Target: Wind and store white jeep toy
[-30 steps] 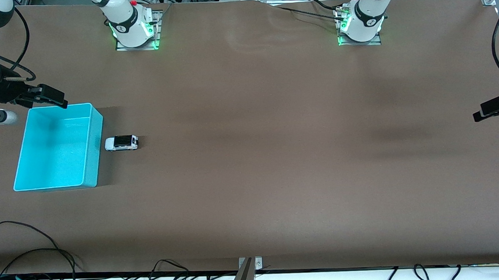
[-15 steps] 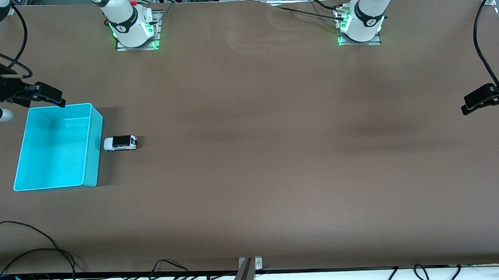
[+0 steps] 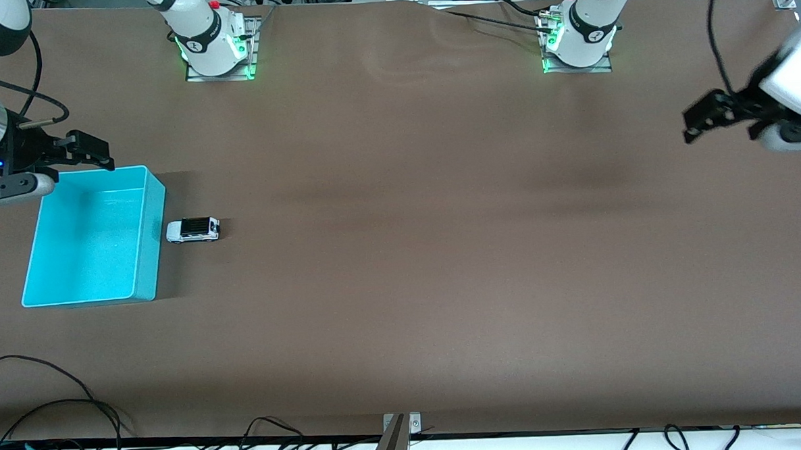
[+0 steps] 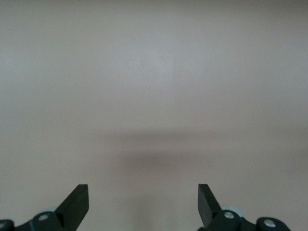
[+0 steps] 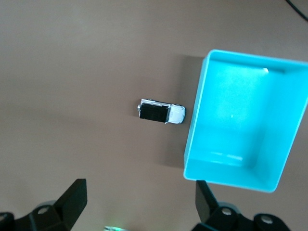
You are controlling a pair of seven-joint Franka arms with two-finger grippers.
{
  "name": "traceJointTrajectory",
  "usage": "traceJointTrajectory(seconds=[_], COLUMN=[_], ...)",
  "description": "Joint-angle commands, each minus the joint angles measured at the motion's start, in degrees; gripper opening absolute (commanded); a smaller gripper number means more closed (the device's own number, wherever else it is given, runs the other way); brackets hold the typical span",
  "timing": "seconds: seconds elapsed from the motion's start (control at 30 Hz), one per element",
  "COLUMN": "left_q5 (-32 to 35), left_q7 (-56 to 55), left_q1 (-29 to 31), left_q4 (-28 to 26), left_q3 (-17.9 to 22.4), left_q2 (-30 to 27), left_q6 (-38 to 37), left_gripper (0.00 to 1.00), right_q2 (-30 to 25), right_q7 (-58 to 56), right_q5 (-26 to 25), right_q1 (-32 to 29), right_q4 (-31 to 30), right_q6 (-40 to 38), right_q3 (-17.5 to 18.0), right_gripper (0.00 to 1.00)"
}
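Jeep first: the white jeep toy (image 3: pixel 194 230) sits on its wheels on the brown table (image 3: pixel 402 252), in the left-centre of the front view, just beside the long wall of the cyan bin (image 3: pixel 93 237) but not touching it, on the side toward the middle of the table. Its white hood points at the bin and its black rear points away, as the right wrist view shows (image 5: pixel 161 111). The bin (image 5: pixel 245 120) is open-topped and looks empty inside.

Nothing grips the toy now. The right gripper (image 3: pixel 90 150) hangs in the air at the upper left of the front view, over the bin's edge nearest the robot bases, with its jaws spread wide and nothing between them; its wrist camera looks down on both toy and bin. The left gripper (image 3: pixel 707 117) is up at the right edge of the front view, over bare table well apart from the toy, jaws also wide and empty.

My reading is that the toy has likely been wound and let go already, with storing still to come. The next move likely calls for the right gripper to come over the toy, line its fingers across the narrow body, descend and close on it.
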Motion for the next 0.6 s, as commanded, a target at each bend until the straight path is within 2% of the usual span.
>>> traceJointTrajectory(seconds=[0.0, 0.1, 0.17, 0.37, 0.57], left_q5=[-3.66, -6.91, -6.92, -4.64, -4.37], left_q7=[0.82, 1.17, 3.09, 17.33, 17.61], left_q1=[-3.08, -6.85, -8.88, -8.80, -9.32], left_q4=[-10.97, -14.74, -16.07, -16.16, -15.81], left_q3=[5.17, 11.04, 13.25, 14.31, 15.19], left_q2=[-8.37, -11.18, -12.33, -12.07, -11.55], left_q6=[6.17, 7.84, 7.93, 10.04, 10.13], left_gripper=[1.00, 1.00, 1.00, 1.00, 1.00], right_q2=[1.35, 2.31, 3.11, 5.65, 7.86], right_q7=[-10.77, -17.96, -21.92, -35.01, -46.28], right_q5=[0.33, 0.42, 0.42, 0.33, 0.59], right_q1=[-0.24, -0.42, -0.50, -0.42, -0.50], right_q4=[0.38, -0.32, -0.15, -0.58, -1.99], right_q6=[-0.71, -0.45, -0.18, -0.10, 2.54], right_q3=[-0.13, -0.22, -0.31, -0.40, -0.40], right_gripper=[1.00, 1.00, 1.00, 1.00, 1.00])
